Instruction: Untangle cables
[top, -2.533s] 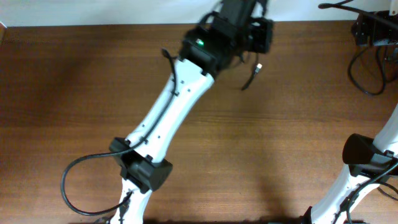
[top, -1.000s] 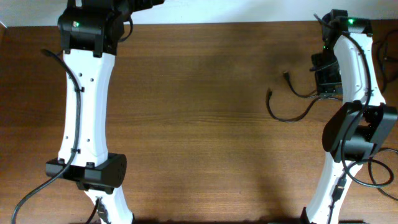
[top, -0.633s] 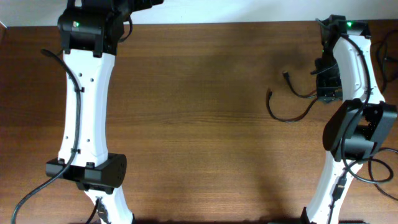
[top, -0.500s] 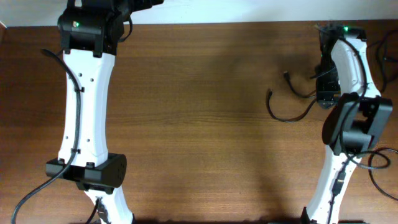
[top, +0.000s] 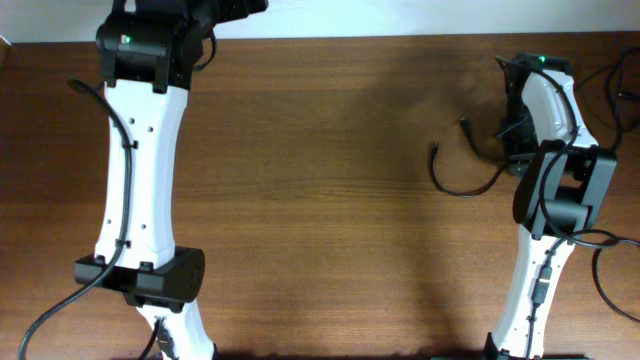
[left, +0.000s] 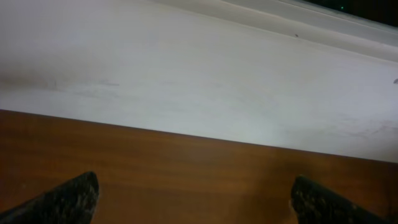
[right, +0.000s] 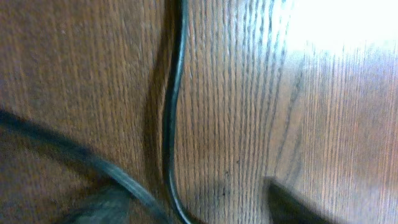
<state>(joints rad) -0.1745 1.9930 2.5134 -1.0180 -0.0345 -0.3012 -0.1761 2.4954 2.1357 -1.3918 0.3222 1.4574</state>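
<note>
The cables (top: 468, 184) lie as thin black strands at the right of the table, with small plug ends (top: 435, 149) pointing left. My right arm (top: 548, 100) stands right over their right-hand part, and its gripper is hidden under the wrist in the overhead view. In the right wrist view one cable (right: 170, 124) runs down between the fingertips of my right gripper (right: 199, 208), close to the left finger (right: 102, 208). The jaws stand apart and the right finger is clear of the cord. My left gripper (left: 196, 202) is open over bare wood at the far left edge.
A white wall (left: 199, 74) runs along the table's far edge just beyond the left gripper. Thicker black arm wires hang at the right edge (top: 612, 88) and loop at the bottom left (top: 40, 320). Bare brown wood (top: 320, 200) lies between the two arms.
My right arm has turned and shifted slightly left over the cables, and its jaws have narrowed around a strand. The left arm has moved to the left.
</note>
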